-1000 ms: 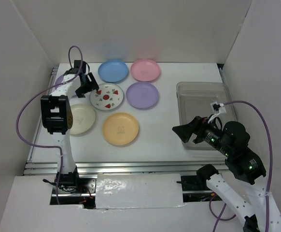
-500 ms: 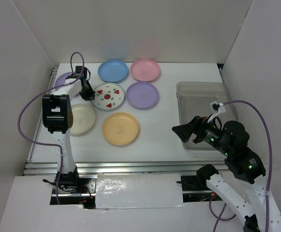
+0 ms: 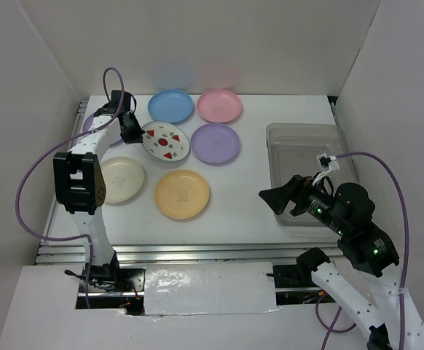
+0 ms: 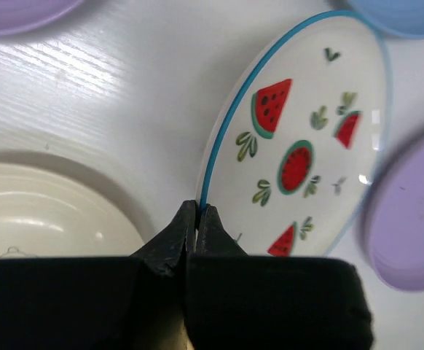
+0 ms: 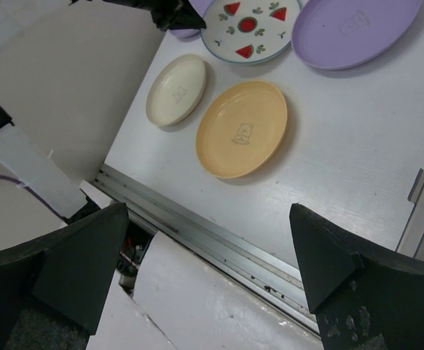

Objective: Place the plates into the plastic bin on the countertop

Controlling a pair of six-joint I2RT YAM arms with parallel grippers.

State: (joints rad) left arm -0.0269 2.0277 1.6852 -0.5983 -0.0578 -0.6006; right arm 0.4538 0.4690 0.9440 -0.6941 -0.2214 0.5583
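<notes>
My left gripper (image 3: 134, 132) (image 4: 197, 211) is shut on the blue-edged left rim of the white watermelon-pattern plate (image 3: 166, 141) (image 4: 299, 146), which tilts up off the countertop (image 3: 234, 208). Around it lie a blue plate (image 3: 171, 106), a pink plate (image 3: 220, 106), a purple plate (image 3: 216, 143), a cream plate (image 3: 121, 179) and a yellow-orange plate (image 3: 182, 194) (image 5: 242, 128). Another purple plate (image 3: 93, 122) shows partly behind the left arm. The plastic bin (image 3: 307, 149) stands at the right with nothing in it. My right gripper (image 3: 276, 200) (image 5: 208, 211) hangs open by the bin's near left corner.
White walls close in the left, back and right sides. A metal rail (image 3: 197, 251) (image 5: 219, 237) runs along the countertop's front edge. The left arm's purple cable (image 3: 33, 168) loops out to the left.
My left gripper dropped onto the watermelon plate's left rim and shut on it. The plate's left edge has since lifted and the plate tilts. The right arm has not moved.
</notes>
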